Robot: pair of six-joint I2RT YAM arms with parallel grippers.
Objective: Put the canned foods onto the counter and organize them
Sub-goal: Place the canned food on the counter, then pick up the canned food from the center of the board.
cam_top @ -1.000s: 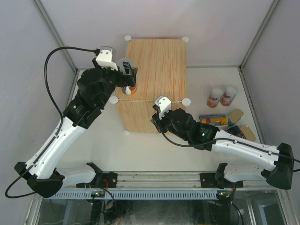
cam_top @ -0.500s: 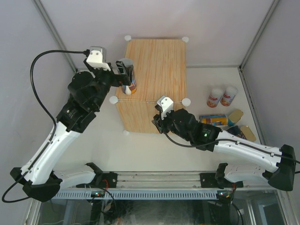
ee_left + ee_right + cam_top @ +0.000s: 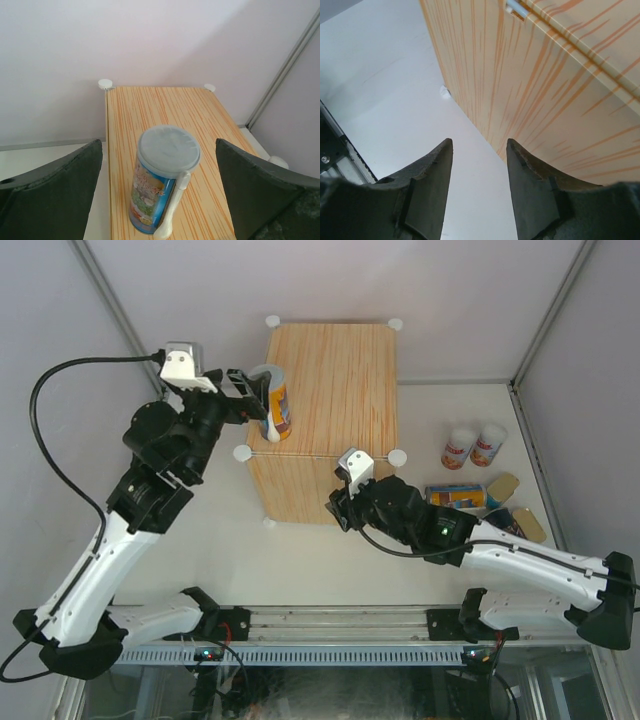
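Got 1 tall can [image 3: 277,412] upright near counter's [image 3: 340,360] left edge, left claw [image 3: 252,398] spread clear around it, right claw [image 3: 479,150] parted and empty by the front face, other cans [image 3: 458,448] left to move off table [image 3: 300,560].

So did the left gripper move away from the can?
Yes. The left gripper has pulled back leftward, off the counter's left edge, leaving the can standing there.

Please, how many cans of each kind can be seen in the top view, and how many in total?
Tall blue-orange cylinders: 2
Short white-red cans: 2
Flat gold tins: 2
Dark can, partly hidden: 1
Total: 7
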